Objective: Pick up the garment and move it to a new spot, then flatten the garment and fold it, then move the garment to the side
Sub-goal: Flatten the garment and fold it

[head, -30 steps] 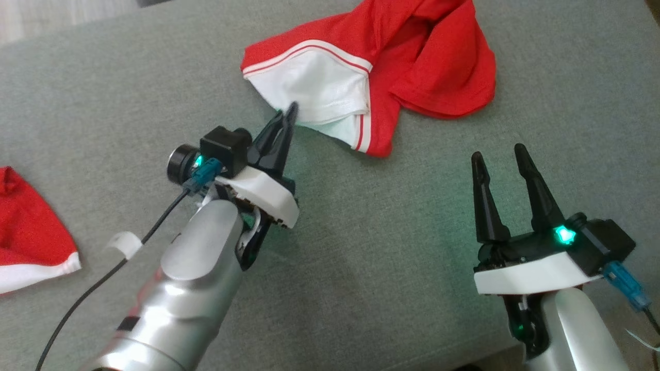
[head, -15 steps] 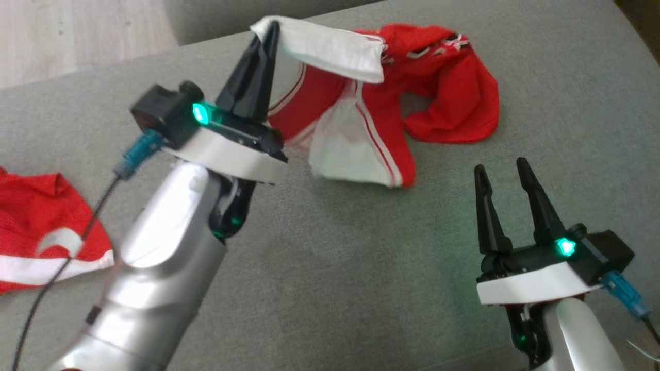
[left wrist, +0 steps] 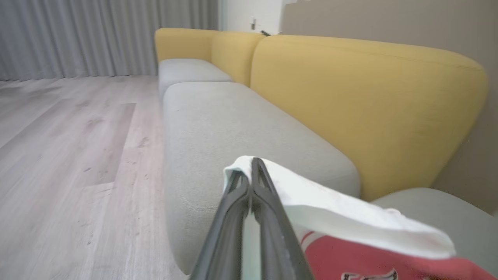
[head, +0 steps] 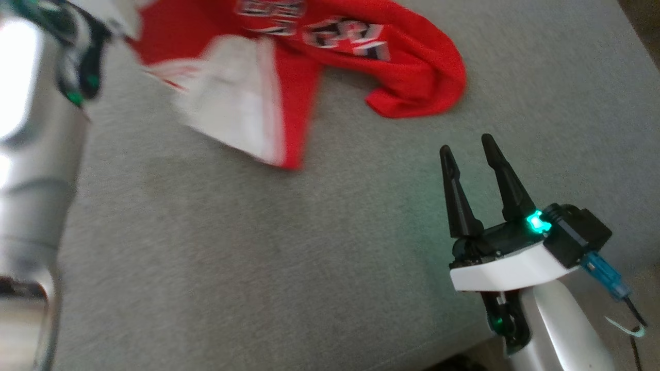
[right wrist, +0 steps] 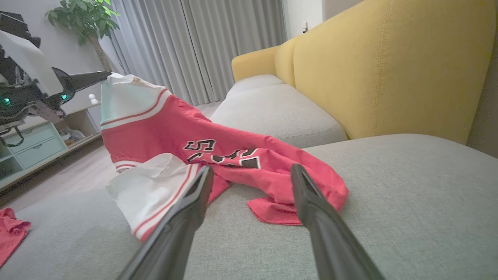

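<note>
The garment [head: 392, 62] is a red jersey with white trim and black-and-white lettering. It hangs partly lifted off the grey seat cushion [head: 232, 268], its lower end still trailing on the fabric. My left gripper [left wrist: 252, 163] is shut on the garment's white edge [left wrist: 330, 210] and holds it up high. From the right wrist view the left gripper [right wrist: 105, 76] shows at the upper left, pinching the top of the garment [right wrist: 233, 144]. My right gripper [head: 465, 143] stands open and empty over the cushion, a short way in front of the garment's trailing end. Its fingers [right wrist: 194, 202] frame the cloth.
A yellow backrest [right wrist: 389, 70] runs behind the grey cushions. Another red cloth [right wrist: 11, 233] lies at the cushion's far left. Wood floor [left wrist: 58, 155] lies beyond the sofa's edge, with a shelf unit [right wrist: 35, 147] and a plant [right wrist: 81, 19] by the curtains.
The left gripper has risen and swung left with the white edge pinched, pulling the garment up so its lettering shows. The head camera has shifted. The right gripper stays open.
</note>
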Available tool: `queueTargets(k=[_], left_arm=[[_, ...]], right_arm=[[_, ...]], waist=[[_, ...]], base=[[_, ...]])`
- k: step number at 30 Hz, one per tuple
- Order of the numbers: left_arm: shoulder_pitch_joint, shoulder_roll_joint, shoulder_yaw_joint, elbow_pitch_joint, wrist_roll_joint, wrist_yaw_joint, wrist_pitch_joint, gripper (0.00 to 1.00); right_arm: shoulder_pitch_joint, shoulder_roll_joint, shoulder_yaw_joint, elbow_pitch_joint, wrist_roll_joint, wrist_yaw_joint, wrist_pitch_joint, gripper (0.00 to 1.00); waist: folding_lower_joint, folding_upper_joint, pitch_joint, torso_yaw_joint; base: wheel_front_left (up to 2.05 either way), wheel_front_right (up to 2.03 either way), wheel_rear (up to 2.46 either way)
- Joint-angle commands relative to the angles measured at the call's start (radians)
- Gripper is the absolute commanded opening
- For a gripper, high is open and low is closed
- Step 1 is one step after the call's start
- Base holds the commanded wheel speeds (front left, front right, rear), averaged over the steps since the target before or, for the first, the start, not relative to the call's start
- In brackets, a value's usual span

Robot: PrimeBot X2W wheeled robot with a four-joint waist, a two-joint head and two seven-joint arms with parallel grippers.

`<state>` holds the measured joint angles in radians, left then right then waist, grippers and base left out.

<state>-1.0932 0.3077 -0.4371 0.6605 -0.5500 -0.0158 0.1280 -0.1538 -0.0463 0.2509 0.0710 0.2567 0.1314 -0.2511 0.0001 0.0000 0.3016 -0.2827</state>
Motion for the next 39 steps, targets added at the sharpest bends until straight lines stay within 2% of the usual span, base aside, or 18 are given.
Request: queueTargets(k=[1,5,8,13,19,22,25,26,33,39], left_arm=[[-0.092,0.042,0.056,0.026,0.007,0.036,-0.007,1.00],[-0.186,0.025,0.102,0.159,0.008,0.119,-0.077,1.00],[-0.217,0.000,0.104,0.238,0.010,0.134,-0.121,1.00],[-0.224,-0.047,0.064,0.315,0.032,0.074,-0.244,1.00],[-0.143,-0.078,-0.012,0.315,0.089,0.008,-0.364,1.00],[-0.067,-0.083,-0.043,0.269,0.126,0.005,-0.385,1.00],[0.045,-0.083,-0.049,0.151,0.168,0.038,-0.389,1.00],[0.045,-0.083,-0.049,0.151,0.168,0.038,-0.389,1.00],[0.424,-0.075,-0.056,-0.169,0.277,0.132,-0.389,1.00],[0.656,-0.099,-0.059,-0.306,0.334,0.210,-0.390,1.00]], right_arm=[[-0.027,-0.004,0.032,-0.037,0.011,-0.001,-0.011,1.00],[-0.036,-0.004,0.041,-0.043,0.027,-0.001,-0.011,1.00],[-0.035,-0.004,0.043,-0.043,0.028,-0.001,-0.011,1.00],[-0.033,-0.004,0.024,-0.035,0.006,-0.001,-0.011,1.00],[-0.022,-0.004,-0.017,-0.037,-0.025,-0.001,-0.011,1.00],[-0.008,-0.004,-0.039,-0.038,-0.044,-0.001,-0.011,1.00],[0.011,-0.004,-0.069,-0.039,-0.064,-0.001,-0.011,1.00],[0.011,-0.004,-0.069,-0.039,-0.064,-0.001,-0.011,1.00],[0.048,-0.004,-0.113,-0.042,-0.120,-0.001,-0.011,1.00],[0.074,-0.004,-0.139,-0.047,-0.136,-0.001,-0.011,1.00]], waist=[[-0.0001,0.0000,0.057,-0.059],[-0.0001,0.0000,0.086,-0.080],[-0.0001,0.0000,0.092,-0.080],[-0.0001,0.0000,0.070,-0.042],[-0.0001,0.0000,0.009,0.029],[-0.0001,0.0000,-0.025,0.072],[-0.0001,0.0000,-0.063,0.121],[-0.0001,0.0000,-0.063,0.121],[-0.0001,0.0000,-0.125,0.215],[-0.0001,0.0000,-0.146,0.263]], base=[[0.00,0.00,0.00],[0.00,0.00,0.00],[0.00,0.00,0.00],[0.00,0.00,0.00],[0.00,0.00,0.00],[0.00,0.00,0.00],[0.00,0.00,0.00],[0.00,0.00,0.00],[0.00,0.00,0.00],[0.00,0.00,0.00]])
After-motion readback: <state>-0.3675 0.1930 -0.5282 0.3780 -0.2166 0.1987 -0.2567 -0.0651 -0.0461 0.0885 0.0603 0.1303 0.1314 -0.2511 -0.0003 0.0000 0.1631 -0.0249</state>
